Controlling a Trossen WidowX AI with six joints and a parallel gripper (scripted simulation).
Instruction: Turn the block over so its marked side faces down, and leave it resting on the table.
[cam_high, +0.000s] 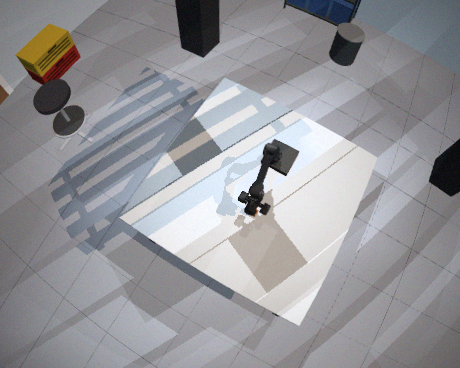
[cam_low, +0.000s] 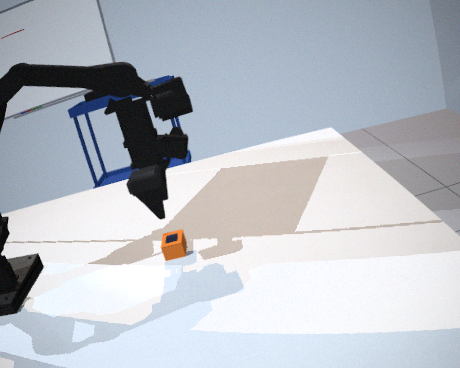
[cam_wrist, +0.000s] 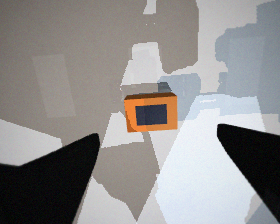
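The orange block (cam_low: 175, 251) (cam_wrist: 171, 125) rests on the white table (cam_high: 327, 200) (cam_low: 380, 245). Its marked side, with a dark blue square (cam_low: 172, 238) (cam_wrist: 151, 114), faces up. In the top view only a sliver of orange shows beside the gripper. My gripper (cam_low: 161, 215) (cam_wrist: 157, 134) is open and empty, pointing down above the block. In the wrist view the block lies between the two fingertips from left to right, a little beyond the line joining them, nearer the left one. The exterior view shows a gap between fingertips and block.
The arm's dark base plate (cam_high: 287, 162) (cam_low: 27, 275) stands on the table. Shadows of the arm and a large rectangular shadow fall around the block. Off the table are a blue cart (cam_low: 82, 111), a stool (cam_high: 52, 96), a grey bin (cam_high: 346, 46) and black pillars.
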